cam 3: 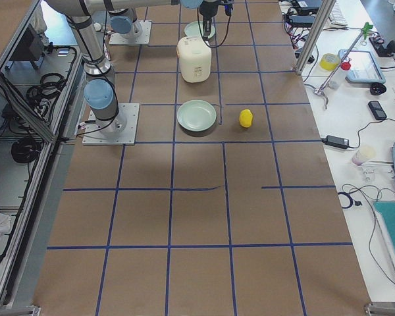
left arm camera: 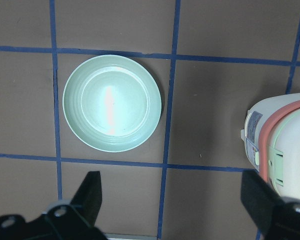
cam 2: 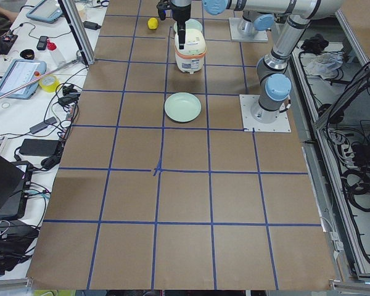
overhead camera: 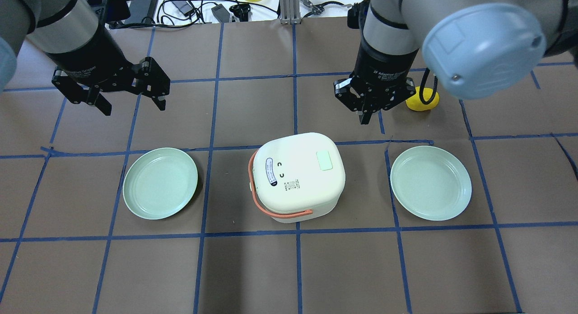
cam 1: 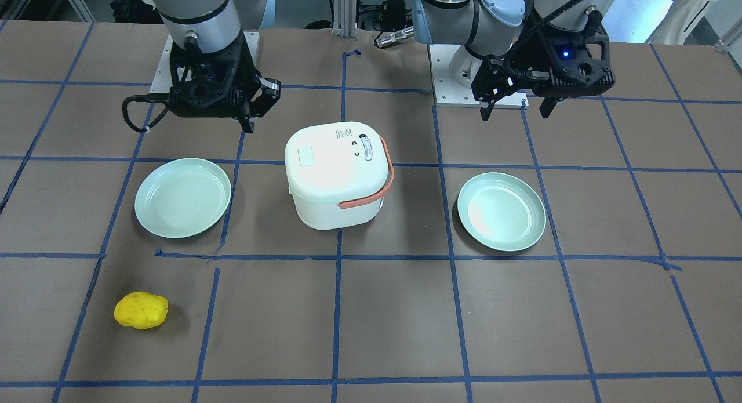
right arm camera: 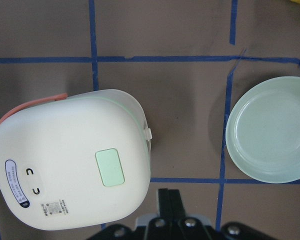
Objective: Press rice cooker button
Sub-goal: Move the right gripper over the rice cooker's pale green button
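Observation:
The white rice cooker point(overhead camera: 295, 187) with an orange handle stands at the table's middle, lid shut. Its pale mint button point(overhead camera: 325, 160) sits on the lid top, near the edge on my right side; it also shows in the right wrist view point(right arm camera: 110, 167) and the front view point(cam 1: 306, 157). My right gripper point(overhead camera: 364, 117) is shut and empty, hovering beyond the cooker's far right corner, apart from the button. Its fingers point(right arm camera: 168, 200) show pressed together. My left gripper point(overhead camera: 134, 107) is open and empty, high over the table's far left, its fingers point(left arm camera: 90, 192) spread wide.
One mint plate point(overhead camera: 160, 183) lies left of the cooker, another point(overhead camera: 431, 183) right of it. A yellow lemon-like object point(overhead camera: 422, 101) lies beyond the right plate, partly behind my right arm. Cables and gear line the table's far edge.

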`<action>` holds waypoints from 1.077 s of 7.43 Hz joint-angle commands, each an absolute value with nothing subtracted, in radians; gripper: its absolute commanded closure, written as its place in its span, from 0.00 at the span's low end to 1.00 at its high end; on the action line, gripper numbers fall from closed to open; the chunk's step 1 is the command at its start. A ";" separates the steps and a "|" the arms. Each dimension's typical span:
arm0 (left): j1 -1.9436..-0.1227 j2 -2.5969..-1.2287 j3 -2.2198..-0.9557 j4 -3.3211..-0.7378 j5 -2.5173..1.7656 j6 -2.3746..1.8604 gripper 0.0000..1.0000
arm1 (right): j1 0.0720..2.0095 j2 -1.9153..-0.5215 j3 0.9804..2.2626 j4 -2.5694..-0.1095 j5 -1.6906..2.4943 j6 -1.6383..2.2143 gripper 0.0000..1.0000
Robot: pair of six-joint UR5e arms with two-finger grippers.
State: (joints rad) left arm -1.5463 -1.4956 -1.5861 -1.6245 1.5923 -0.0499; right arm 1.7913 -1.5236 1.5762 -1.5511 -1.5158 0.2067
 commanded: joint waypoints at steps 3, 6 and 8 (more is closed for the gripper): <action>-1.546 -1.496 -1.586 -1.624 1.592 -0.049 0.00 | 1.878 -1.490 1.686 -1.692 -1.531 0.226 0.99; -1.546 -1.496 -1.586 -1.624 1.592 -0.049 0.00 | 1.879 -1.462 1.724 -1.753 -1.514 0.229 0.99; -1.546 -1.496 -1.586 -1.624 1.592 -0.049 0.00 | 1.916 -1.454 1.732 -1.758 -1.513 0.230 0.99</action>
